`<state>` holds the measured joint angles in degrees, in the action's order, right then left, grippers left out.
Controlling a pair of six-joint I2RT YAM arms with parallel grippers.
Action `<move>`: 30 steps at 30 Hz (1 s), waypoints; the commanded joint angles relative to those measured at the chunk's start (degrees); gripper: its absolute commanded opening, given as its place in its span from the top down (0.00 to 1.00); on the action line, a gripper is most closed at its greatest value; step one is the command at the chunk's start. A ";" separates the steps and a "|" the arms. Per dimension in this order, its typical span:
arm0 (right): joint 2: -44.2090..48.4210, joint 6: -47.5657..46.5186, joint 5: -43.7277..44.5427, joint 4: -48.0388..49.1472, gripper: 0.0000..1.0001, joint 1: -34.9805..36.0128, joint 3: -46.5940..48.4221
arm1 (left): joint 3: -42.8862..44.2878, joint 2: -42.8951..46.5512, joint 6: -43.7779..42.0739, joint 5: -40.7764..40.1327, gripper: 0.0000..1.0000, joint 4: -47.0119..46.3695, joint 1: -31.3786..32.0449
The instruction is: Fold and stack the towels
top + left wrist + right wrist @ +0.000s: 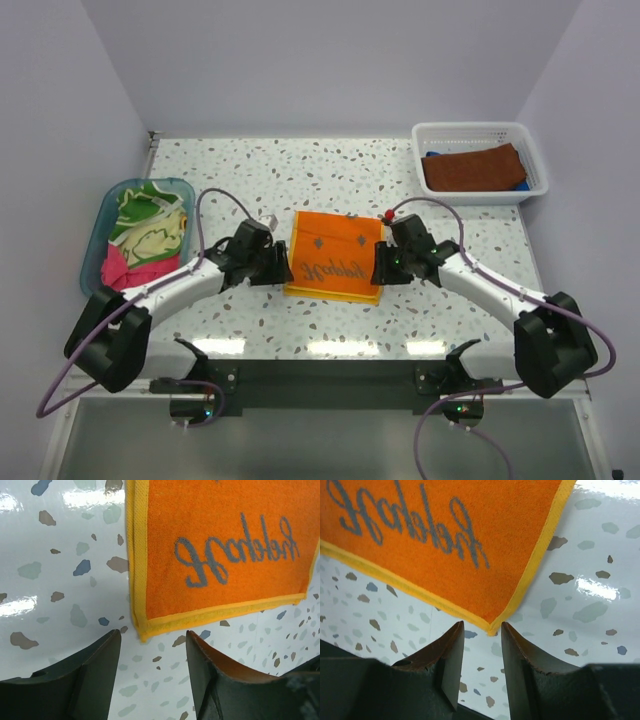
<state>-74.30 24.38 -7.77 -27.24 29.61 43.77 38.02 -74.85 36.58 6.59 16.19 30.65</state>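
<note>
An orange towel (335,255) with a yellow hem and grey script lies folded flat in the middle of the table, between both arms. My left gripper (281,266) stands open at its left side; in the left wrist view the fingers (105,652) are apart with only table between them, the towel's corner (145,632) just beyond the tips. My right gripper (380,266) is open at the towel's right side, the towel corner (492,626) right at the gap between its tips, ungripped. A rust brown towel (472,167) lies over a blue one (436,155) in the white basket.
The white mesh basket (535,160) stands at the back right. A translucent teal tub (100,230) at the left holds green-yellow patterned (148,225) and pink (130,268) towels. The table's dark front edge (320,365) runs behind the arm bases.
</note>
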 commanded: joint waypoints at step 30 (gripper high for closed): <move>-3.57 12.01 2.32 10.02 0.75 -0.07 -6.77 | 7.33 -9.88 5.78 -10.28 0.44 2.71 8.46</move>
<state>-77.62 36.05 -5.50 -18.94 29.58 36.36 43.31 -84.44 41.43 -2.04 18.57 38.48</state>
